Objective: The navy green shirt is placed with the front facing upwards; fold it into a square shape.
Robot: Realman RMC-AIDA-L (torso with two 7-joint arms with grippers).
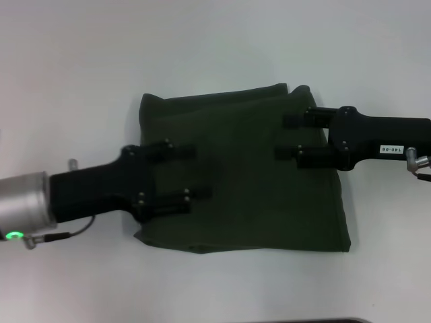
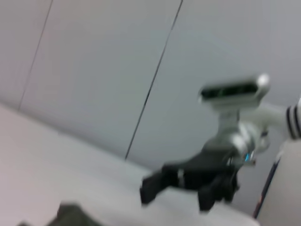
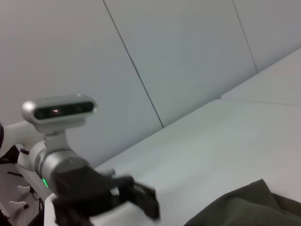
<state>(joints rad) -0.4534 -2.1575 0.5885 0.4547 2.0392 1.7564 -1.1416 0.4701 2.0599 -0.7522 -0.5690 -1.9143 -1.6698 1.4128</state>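
Note:
The navy green shirt [image 1: 249,182] lies on the white table [image 1: 81,74] as a folded, roughly square bundle, plain green side up; no print or collar shows. My left gripper [image 1: 195,171] is open above the shirt's left half, fingers pointing right. My right gripper [image 1: 284,136] is open above the shirt's upper right part, fingers pointing left. Neither holds cloth. The left wrist view shows a corner of the shirt [image 2: 70,215] and the right gripper [image 2: 176,190] farther off. The right wrist view shows a shirt edge [image 3: 244,207] and the left gripper [image 3: 141,200].
The white table extends on all sides of the shirt. A dark strip [image 1: 337,320] lies at the near edge. Grey wall panels [image 3: 188,56] stand behind the table in the wrist views.

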